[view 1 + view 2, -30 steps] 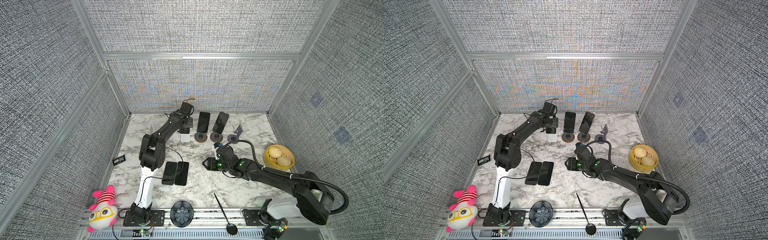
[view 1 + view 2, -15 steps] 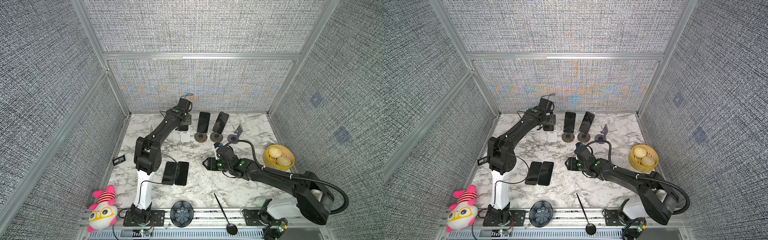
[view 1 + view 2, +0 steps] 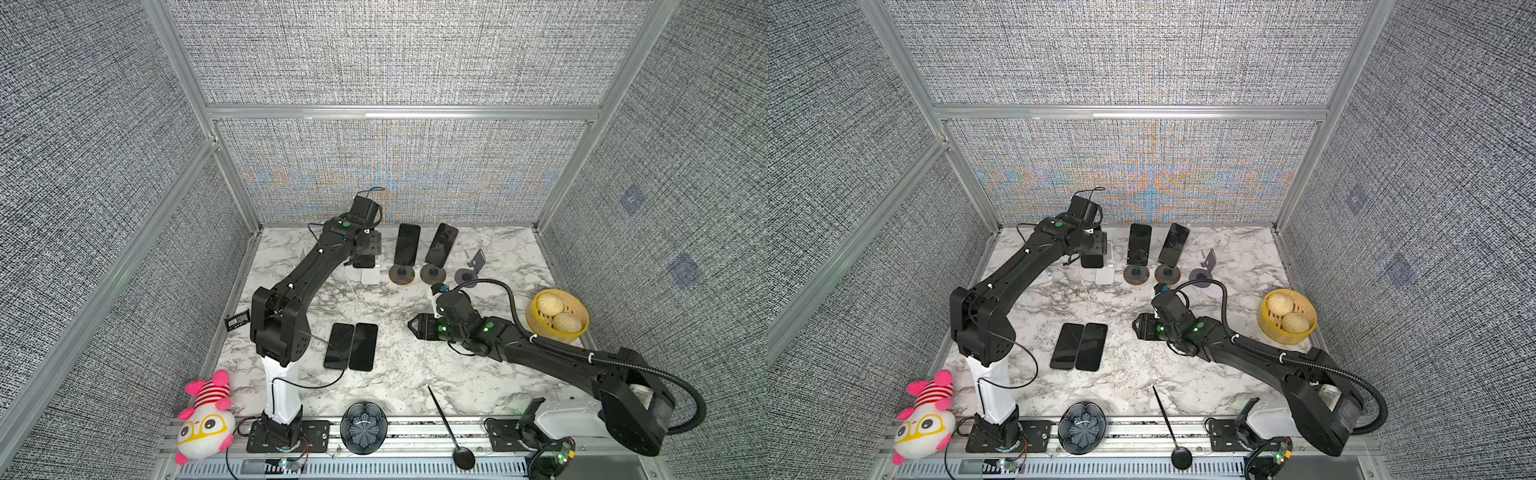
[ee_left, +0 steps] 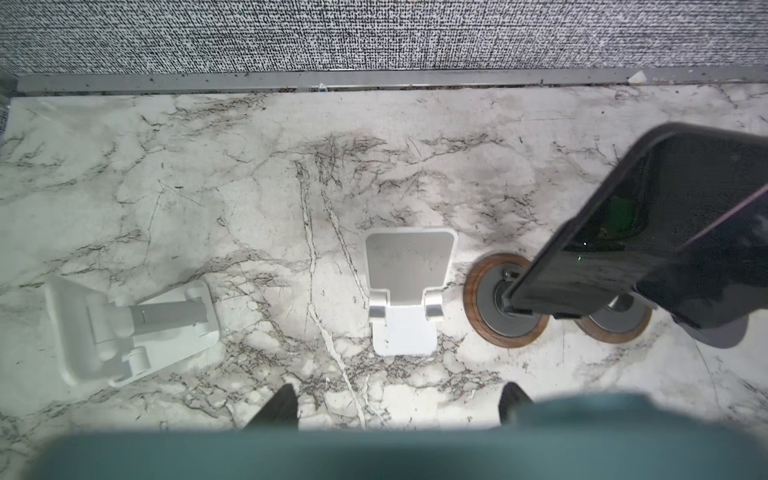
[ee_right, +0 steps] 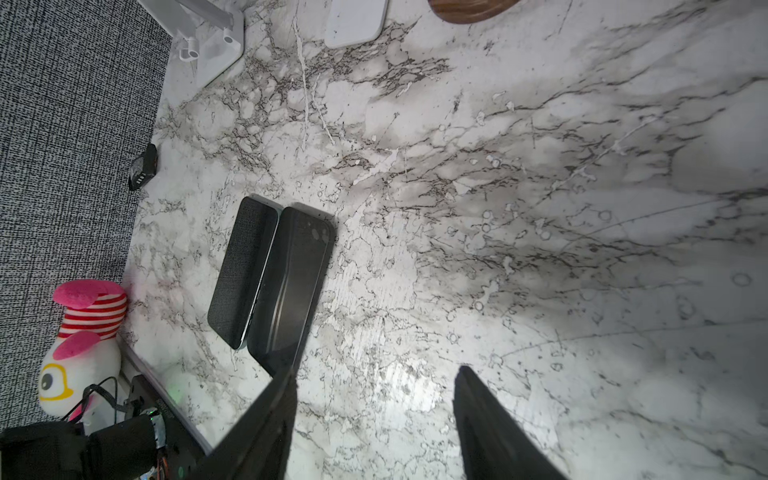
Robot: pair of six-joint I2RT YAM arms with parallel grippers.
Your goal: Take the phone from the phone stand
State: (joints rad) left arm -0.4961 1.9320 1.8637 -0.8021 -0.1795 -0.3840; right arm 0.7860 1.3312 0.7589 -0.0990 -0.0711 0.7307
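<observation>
- Plush point(image 3: 205, 415) — pink and white, at the front-left corner.
- Tag point(image 3: 237, 322) — small and black, at the table's point(image 3: 415, 374) left edge.
- Other stand point(image 4: 129, 328) — white, unfolded on the marble near the back.
- Flat phones point(image 3: 351, 346) — two dark slabs lying side by side and touching, front of centre.
- Bowl point(image 3: 363, 428) — dark and ribbed, on the front rail.
- Left claw point(image 4: 395, 402) — at the back of the table, pinching the phone point(image 4: 374, 453) across its width. Both fingertips point(image 4: 278, 405) poke out past it.
- Phone — a blurred teal band close to the left wrist camera. In both top views it is a dark slab under the claw.
- Stand point(image 4: 409, 270) — white and hinged, on the marble directly beneath the claw. Its plate is bare, and the phone is held clear above it.
- Propped phones point(image 3: 407, 245) — two, each leaning on a round wood-rimmed base, just right of the stand.
- Right claw point(image 5: 376, 374) — spread, with nothing between the fingers. It is low over mid-table, pointing toward the flat phones and well apart from the phone.
- Spoon point(image 3: 451, 424) — black, across the front edge.
- Grey stand point(image 3: 471, 270) — small, right of the propped phones.
- Steamer point(image 3: 555, 337) — yellow, holding two buns, at the right edge.
</observation>
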